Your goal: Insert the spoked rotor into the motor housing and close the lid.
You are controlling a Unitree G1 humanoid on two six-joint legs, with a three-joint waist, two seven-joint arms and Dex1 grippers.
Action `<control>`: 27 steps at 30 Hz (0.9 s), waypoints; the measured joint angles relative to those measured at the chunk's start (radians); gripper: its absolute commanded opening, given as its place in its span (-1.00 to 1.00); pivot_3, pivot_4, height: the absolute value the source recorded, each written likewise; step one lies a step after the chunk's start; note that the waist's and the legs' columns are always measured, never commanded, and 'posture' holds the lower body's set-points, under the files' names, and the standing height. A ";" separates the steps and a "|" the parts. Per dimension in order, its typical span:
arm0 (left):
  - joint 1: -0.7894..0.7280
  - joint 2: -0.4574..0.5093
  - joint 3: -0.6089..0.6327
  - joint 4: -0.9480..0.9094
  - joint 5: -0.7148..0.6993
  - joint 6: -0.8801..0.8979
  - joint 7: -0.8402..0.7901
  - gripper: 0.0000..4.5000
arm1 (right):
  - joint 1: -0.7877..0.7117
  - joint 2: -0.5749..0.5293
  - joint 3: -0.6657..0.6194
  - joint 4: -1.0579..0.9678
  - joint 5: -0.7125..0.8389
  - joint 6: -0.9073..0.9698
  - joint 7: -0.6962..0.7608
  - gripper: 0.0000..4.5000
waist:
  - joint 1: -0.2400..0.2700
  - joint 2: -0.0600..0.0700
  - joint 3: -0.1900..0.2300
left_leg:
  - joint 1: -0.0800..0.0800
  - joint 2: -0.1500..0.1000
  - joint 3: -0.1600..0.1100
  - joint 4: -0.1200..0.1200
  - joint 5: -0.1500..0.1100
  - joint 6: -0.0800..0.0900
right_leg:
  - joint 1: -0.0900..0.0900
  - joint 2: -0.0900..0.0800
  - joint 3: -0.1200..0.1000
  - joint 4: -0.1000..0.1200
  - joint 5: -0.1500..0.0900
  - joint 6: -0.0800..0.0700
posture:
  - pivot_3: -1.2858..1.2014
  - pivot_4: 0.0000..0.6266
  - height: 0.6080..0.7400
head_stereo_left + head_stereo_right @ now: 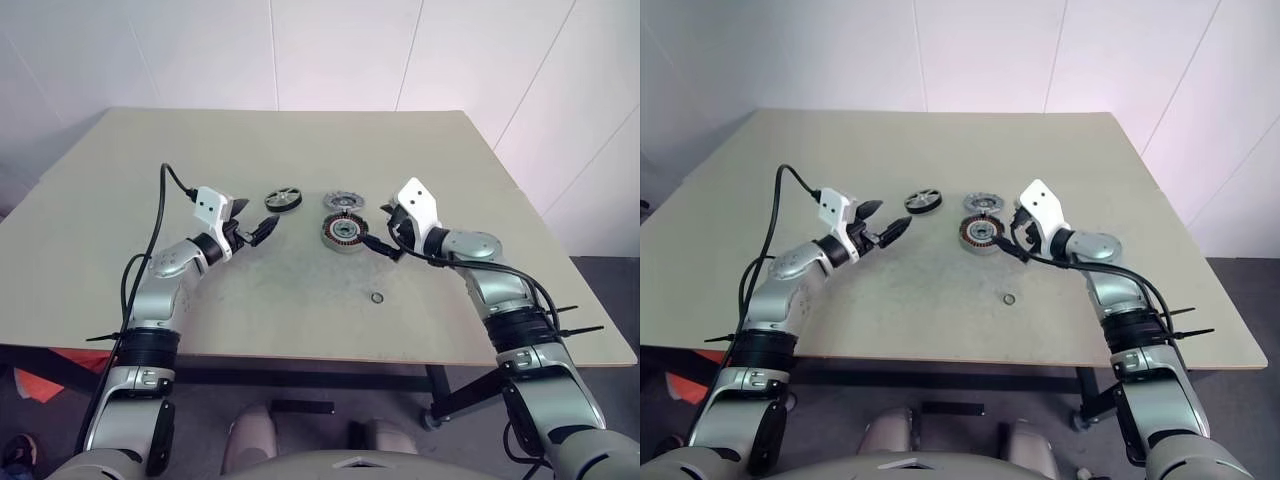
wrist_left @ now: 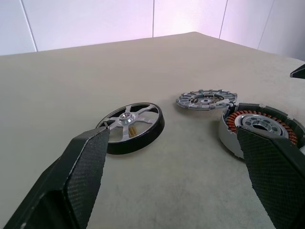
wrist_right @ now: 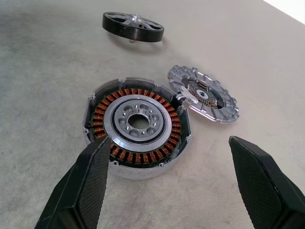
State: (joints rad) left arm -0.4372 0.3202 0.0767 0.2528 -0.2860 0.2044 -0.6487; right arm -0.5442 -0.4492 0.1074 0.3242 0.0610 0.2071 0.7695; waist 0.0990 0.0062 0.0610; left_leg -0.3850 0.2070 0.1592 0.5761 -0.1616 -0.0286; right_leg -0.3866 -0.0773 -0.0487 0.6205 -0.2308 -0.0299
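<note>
Near the middle of the head views, on the wide beige tabletop (image 1: 300, 150): a short round silver-grey motor housing (image 1: 343, 233) with a ring of copper-coloured windings around a pale hub and dark centre hole. Just above it in the frame, touching or almost touching its rim, a flat light-grey metal lid (image 1: 344, 201) with a notched, ribbed rim. Further left, apart from both, a small black spoked rotor (image 1: 283, 200) with pale silvery spokes and hub, resting slightly tilted on the table. Lower in the frame, well below the housing and alone, a tiny loose ring (image 1: 377, 297). Left of centre, the left gripper (image 1: 252, 230), black fingers spread wide and holding nothing, pointing toward the rotor from its lower left, close but not touching. Right of centre, the right gripper (image 1: 378, 232), also spread wide and empty, just beside the housing's right edge; seen along its fingers (image 3: 86, 186), housing between and ahead of them, lid beyond it, rotor farther off.
</note>
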 measured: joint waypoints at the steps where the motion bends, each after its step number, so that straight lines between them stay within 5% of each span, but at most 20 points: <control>1: 0.000 0.000 -0.001 0.000 0.000 0.000 0.000 1.00 | 0.000 0.001 0.000 0.000 0.000 0.000 0.001 0.98 | 0.000 0.000 0.000 | 0.000 0.000 0.000 0.000 0.000 0.000 | 0.000 0.000 0.000 0.000 0.000 0.000 | 0.03 -1.00 1.00; 15: 0.002 -0.020 -0.013 -0.024 0.002 0.004 0.022 1.00 | -0.014 -0.047 0.097 0.007 -0.064 -0.049 0.112 0.98 | 0.000 0.000 0.000 | 0.000 0.000 0.000 0.001 0.000 0.000 | 0.000 0.000 0.000 0.000 0.000 0.000 | 0.03 -1.00 1.00; 27: 0.007 -0.044 -0.037 -0.002 0.018 -0.004 0.049 1.00 | -0.304 -0.081 0.276 0.366 -0.260 -0.384 0.283 0.98 | -0.004 0.000 0.000 | -0.001 0.000 0.000 0.002 0.000 0.000 | -0.001 0.000 0.000 0.002 0.000 0.000 | 0.03 -1.00 1.00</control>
State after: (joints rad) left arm -0.4300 0.2758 0.0397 0.2508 -0.2677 0.2001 -0.5997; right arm -0.8484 -0.5301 0.3834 0.6899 -0.1988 -0.1766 1.0521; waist 0.0946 0.0062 0.0610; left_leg -0.3858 0.2071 0.1594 0.5781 -0.1618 -0.0282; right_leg -0.3876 -0.0772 -0.0486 0.6222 -0.2309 -0.0303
